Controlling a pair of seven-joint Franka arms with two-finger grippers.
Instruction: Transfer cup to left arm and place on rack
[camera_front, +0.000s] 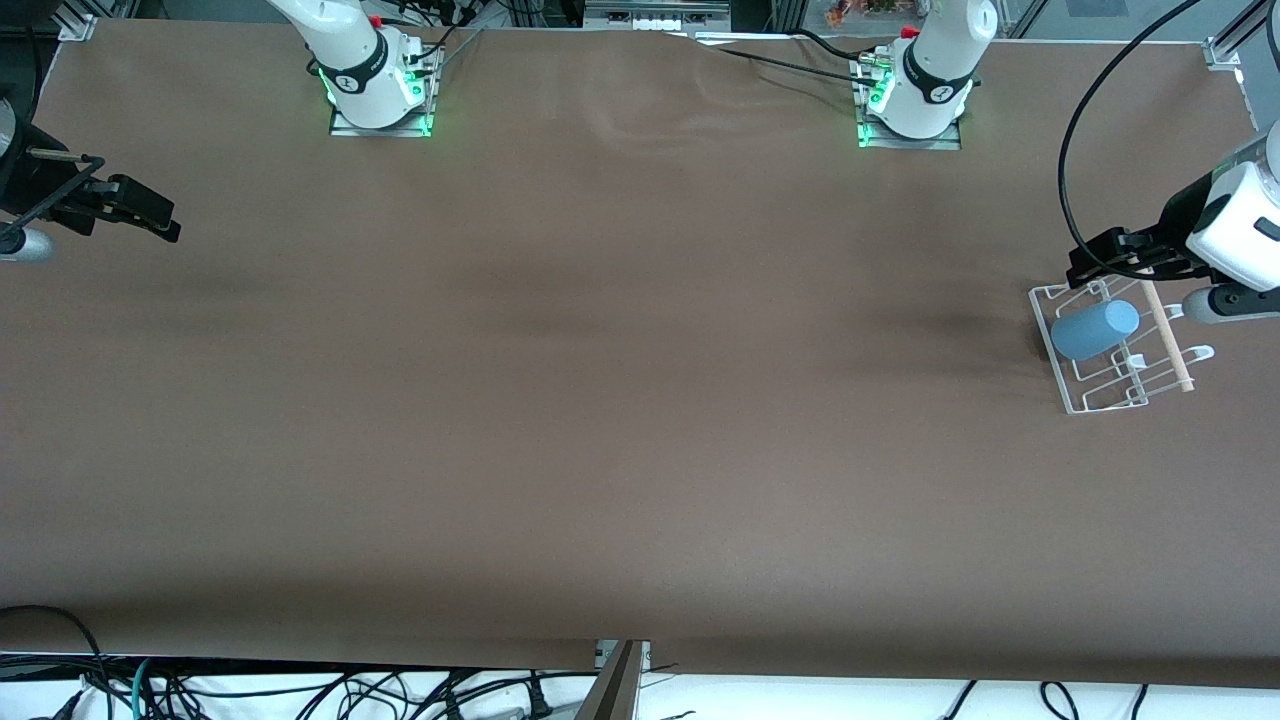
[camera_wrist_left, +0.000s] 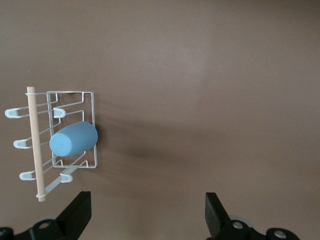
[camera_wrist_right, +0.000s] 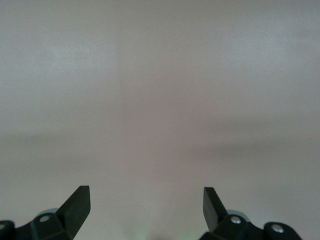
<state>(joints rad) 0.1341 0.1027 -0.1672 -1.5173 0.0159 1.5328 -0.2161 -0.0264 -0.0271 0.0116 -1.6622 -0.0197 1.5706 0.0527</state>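
Cup: the small light-blue plastic tumbler without a handle (camera_front: 1094, 330) is seen lying on its side on the rack, cradled among the wire prongs; it is touched by neither gripper. In the left wrist view the same tumbler (camera_wrist_left: 73, 140) is shown with its closed base turned toward the wooden rod.

Rack: the small white wire drying rack with looped prongs (camera_front: 1070, 388) is set on the table at the left arm's end. Its light wooden rod (camera_front: 1168, 335) is laid along one edge, and the looped prong ends are seen to project past the rod.

Left gripper: the black two-finger gripper of the left arm (camera_front: 1090, 262) is held in the air over the rack's edge that lies farther from the front camera. Its jaws are spread wide and nothing is held between them, as is shown in the left wrist view (camera_wrist_left: 148, 214), where the rack (camera_wrist_left: 93, 130) and the rod (camera_wrist_left: 35, 145) are also seen below.

Right gripper: the black two-finger gripper of the right arm (camera_front: 150, 215) is kept waiting above the right arm's end of the table, well apart from the rack. Its jaws are spread wide and nothing is gripped (camera_wrist_right: 146, 210).

Table: a flat brown-covered tabletop (camera_front: 620, 400) is seen under both arms.
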